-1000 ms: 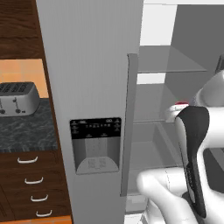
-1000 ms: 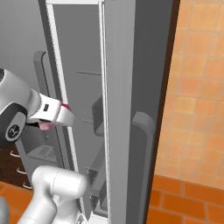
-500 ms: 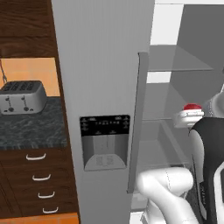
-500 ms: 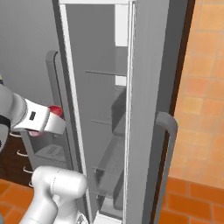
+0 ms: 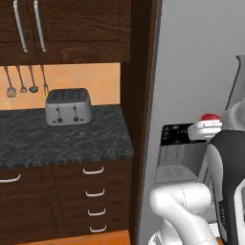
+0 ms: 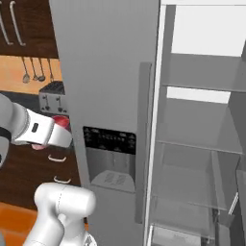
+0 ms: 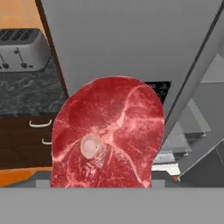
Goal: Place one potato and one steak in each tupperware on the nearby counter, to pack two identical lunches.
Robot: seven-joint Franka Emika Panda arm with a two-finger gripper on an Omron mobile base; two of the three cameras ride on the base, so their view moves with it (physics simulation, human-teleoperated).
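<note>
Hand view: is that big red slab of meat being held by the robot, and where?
Yes, the red marbled steak sits in the gripper, apparently gripped at its lower end; the contact is hidden.

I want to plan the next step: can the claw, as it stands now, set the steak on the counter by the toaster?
Probably not yet. The claw holds the steak in front of the fridge, apart from the counter and toaster; nothing seems to block the way.
</note>
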